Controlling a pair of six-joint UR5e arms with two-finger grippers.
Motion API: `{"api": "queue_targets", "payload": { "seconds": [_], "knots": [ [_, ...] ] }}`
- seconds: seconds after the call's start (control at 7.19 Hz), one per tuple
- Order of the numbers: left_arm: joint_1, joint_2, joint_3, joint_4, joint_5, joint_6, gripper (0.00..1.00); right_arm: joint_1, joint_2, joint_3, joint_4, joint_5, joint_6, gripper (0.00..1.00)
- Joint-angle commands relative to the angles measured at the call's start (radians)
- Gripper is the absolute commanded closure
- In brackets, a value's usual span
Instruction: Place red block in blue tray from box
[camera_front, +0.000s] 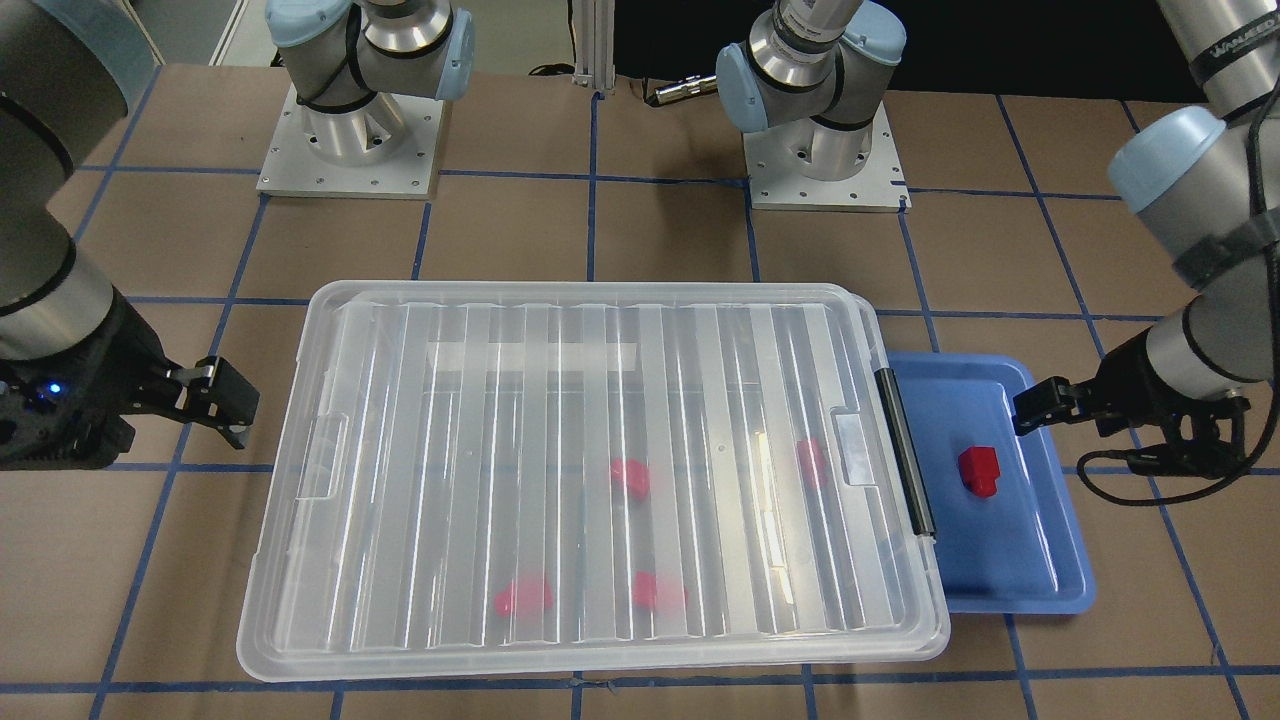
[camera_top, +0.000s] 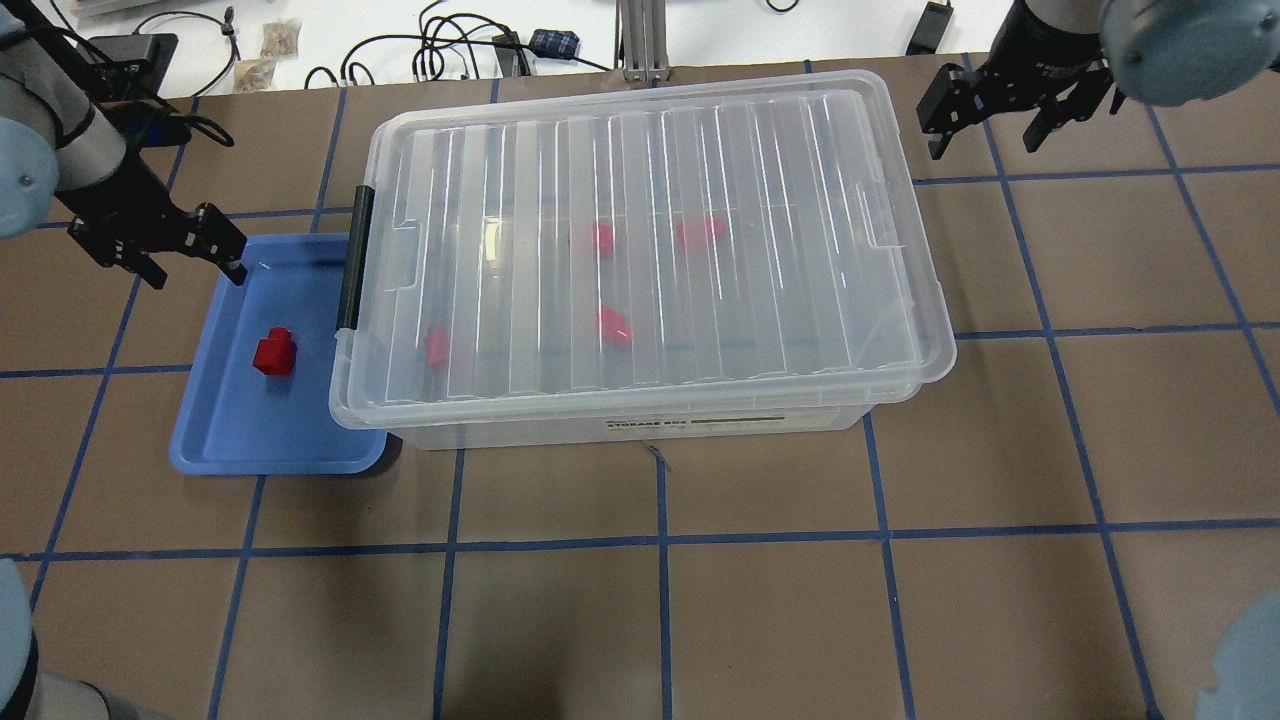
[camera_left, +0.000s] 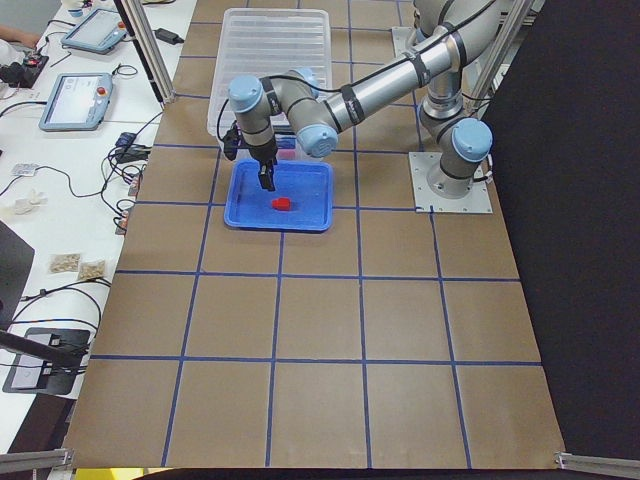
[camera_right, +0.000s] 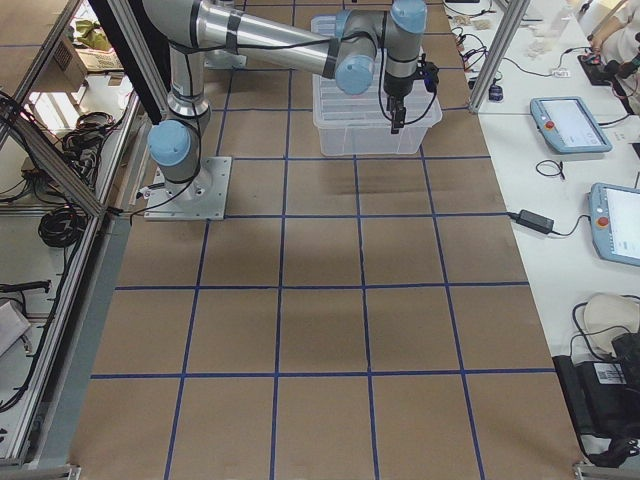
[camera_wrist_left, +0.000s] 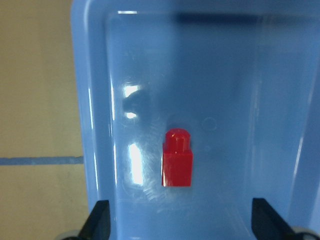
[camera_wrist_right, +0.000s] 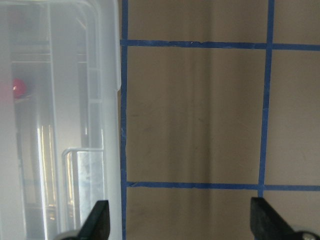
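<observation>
Reading the stage from these views, treat the placement as done, as far as you can judge. One block (camera_wrist_left: 177, 159) lies on the floor of the tray (camera_top: 270, 462), apart from every rim, its round stub toward the top of the left wrist view; nothing touches it.

Note the left claw (camera_top: 190, 262): jaws spread wide and empty, hanging over the tray's far end, near the block but clear of it; in the left wrist view both fingertips (camera_wrist_left: 100, 222) show at the bottom edge, one to each side of the block, without contact.

Note the right claw (camera_top: 985, 120): jaws likewise wide and empty, off the opposite end of the box (camera_top: 640, 428), over bare tabletop (camera_top: 780, 600).

Check the box: its lid (camera_front: 590, 420) sits on; the latch (camera_top: 352, 258) lies along the end next to the tray; four more blocks (camera_top: 612, 326) show blurred through the lid. The tray sits just beside that end, its edge tucked under the box's rim.

Expect little to remain: draw the left arm back from the tray; no further pick is called for if a single block satisfies the task.
</observation>
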Motion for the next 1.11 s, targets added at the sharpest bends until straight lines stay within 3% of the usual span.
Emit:
{"api": "queue_targets", "payload": {
  "seconds": [0.0, 0.42, 0.97],
  "knots": [
    [-0.033, 0.086, 0.072, -0.132, -0.011, -0.057, 0.00, 0.063, -0.103, -0.018, 0.094, -0.003, 0.063, 0.00],
    [-0.236, 0.183, 0.072, -0.148, -0.020, -0.246, 0.00, 0.119, -0.238, -0.007, 0.277, -0.001, 0.122, 0.00],
    [-0.407, 0.223, 0.057, -0.195, -0.015, -0.297, 0.00, 0.122, -0.270, 0.028, 0.291, 0.003, 0.148, 0.00]
  ]
}}
